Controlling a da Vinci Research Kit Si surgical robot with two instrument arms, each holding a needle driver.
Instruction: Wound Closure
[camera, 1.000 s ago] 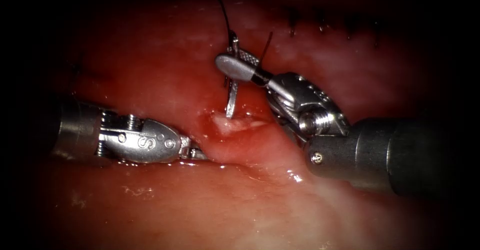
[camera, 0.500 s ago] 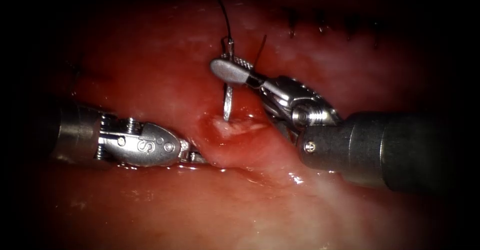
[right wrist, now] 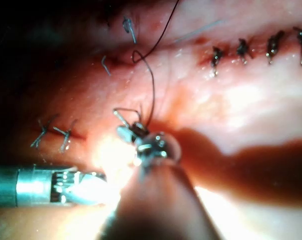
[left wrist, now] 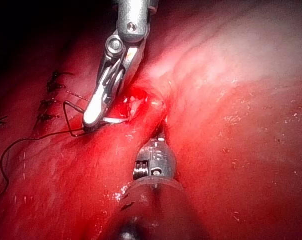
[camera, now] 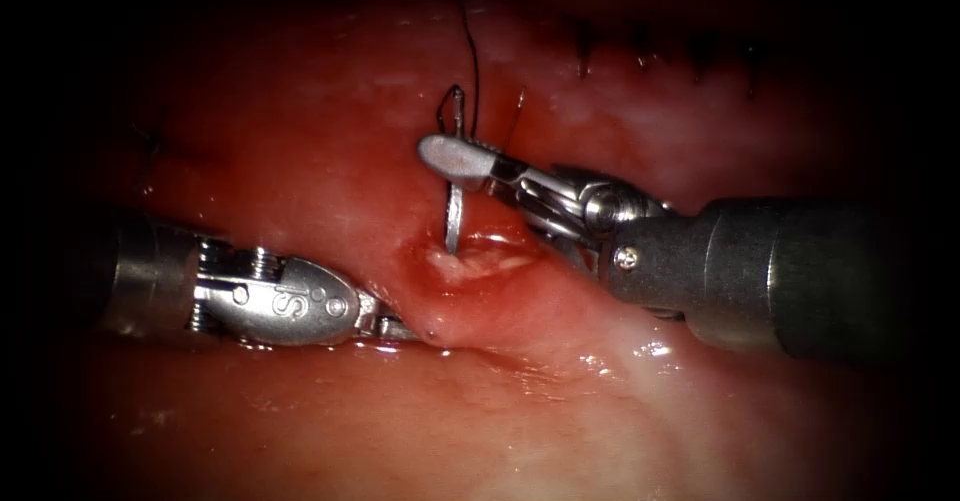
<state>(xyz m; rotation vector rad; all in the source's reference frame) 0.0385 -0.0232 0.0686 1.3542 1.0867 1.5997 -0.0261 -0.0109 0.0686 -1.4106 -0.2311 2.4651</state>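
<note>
My right tool's jaws [camera: 455,158] are shut on the curved needle [camera: 454,216] near its tail end. The needle stands almost upright, its tip touching a pale spot [camera: 470,259] on the raised lip of the tissue. Black thread [camera: 472,51] runs up from the needle's tail. My left tool [camera: 398,328] lies low on the left, its jaws shut on the lip of the cut [camera: 440,333] and their tips buried in the fold. In the left wrist view the right tool [left wrist: 93,117] holds the needle [left wrist: 116,120] just beyond my left tool [left wrist: 158,150].
A row of dark finished stitches [camera: 640,51] sits at the back right, with the same stitches [right wrist: 243,50] in the right wrist view. Loose thread [right wrist: 153,90] curls over the tissue behind the right tool [right wrist: 128,132]. Red fluid wets the tissue [camera: 300,191] around the cut.
The right tool's shaft has swung higher and flatter. The needle has turned more upright and its tip has come down onto the pale spot. The left tool has barely shifted.
</note>
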